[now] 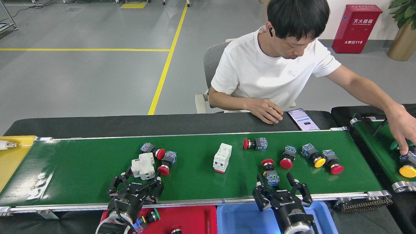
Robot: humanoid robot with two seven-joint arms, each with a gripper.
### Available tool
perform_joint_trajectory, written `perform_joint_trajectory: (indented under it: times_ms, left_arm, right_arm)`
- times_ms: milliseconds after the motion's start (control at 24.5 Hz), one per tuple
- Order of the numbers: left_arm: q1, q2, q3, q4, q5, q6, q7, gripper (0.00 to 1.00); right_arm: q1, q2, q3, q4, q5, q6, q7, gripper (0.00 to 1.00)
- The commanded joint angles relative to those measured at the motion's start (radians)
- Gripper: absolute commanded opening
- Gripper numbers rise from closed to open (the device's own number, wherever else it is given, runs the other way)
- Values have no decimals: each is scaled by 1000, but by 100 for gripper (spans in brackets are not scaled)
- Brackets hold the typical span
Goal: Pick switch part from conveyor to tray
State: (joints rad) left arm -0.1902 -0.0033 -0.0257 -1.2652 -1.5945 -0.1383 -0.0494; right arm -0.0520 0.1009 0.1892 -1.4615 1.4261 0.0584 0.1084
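Crowding is the main hazard on the conveyor. The left gripper hangs spread over the belt's near edge, its fingers flanking the lower corner of a white breaker, and two red-capped switch parts lie just beside that breaker, one touching or nearly so. If the jaws close here they would likely catch the breaker, or nudge it into the switches and scatter them (the breaker looks like the intended pick).

The right gripper is also spread, and a red-capped switch with a blue base sits just ahead of and between its fingers. That one looks like the cleaner pick, though it lies on its side and could roll or pivot if only one finger meets it first. More switches lie further right on the belt, well apart from either gripper.

A person's hand reaches onto the shorter belt at far right, clear of both arms for now.

Below the near rail, the red tray holds a green-capped switch and another part half cut off at the frame's bottom; the blue tray shows nothing in its visible part.
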Motion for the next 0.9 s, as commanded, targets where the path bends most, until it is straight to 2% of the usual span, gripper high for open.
perform_joint_trajectory:
  times_ms: [0,41,82,204,286,367,408,531,612,735,857]
  left_arm:
    - [-48,-1,0,38,-4,11,8,100]
    - [-64,0,1,59,-4,11,8,100]
    - [-81,3,1,79,-4,16,8,99]
    - [-103,14,0,104,-4,19,16,81]
    - [-103,23,-2,101,-4,16,17,43]
    - [-89,29,-2,95,-1,5,17,16]
    - [-83,29,-2,82,-1,-10,17,11]
    - [-40,34,13,6,8,-40,17,9]
    - [23,57,43,-83,19,-55,16,9]
    - [152,65,118,-229,70,-118,8,10]
    - [265,66,173,-330,80,-158,8,10]
  right_arm:
    - [-38,-3,36,30,2,46,20,97]
    - [-49,-3,49,43,1,52,27,92]
    - [-60,-3,52,47,-4,46,28,80]
    - [-86,-6,61,62,-13,37,53,43]
    - [-89,3,65,66,-27,35,100,6]
    - [-89,2,76,64,-44,37,114,4]
    - [-89,0,76,62,-45,37,114,3]
    - [-86,0,76,35,-49,34,114,2]
    - [-62,-3,87,-40,-58,8,116,2]
    - [33,-3,118,-166,-70,-81,134,2]
    - [159,0,168,-269,-70,-229,137,3]
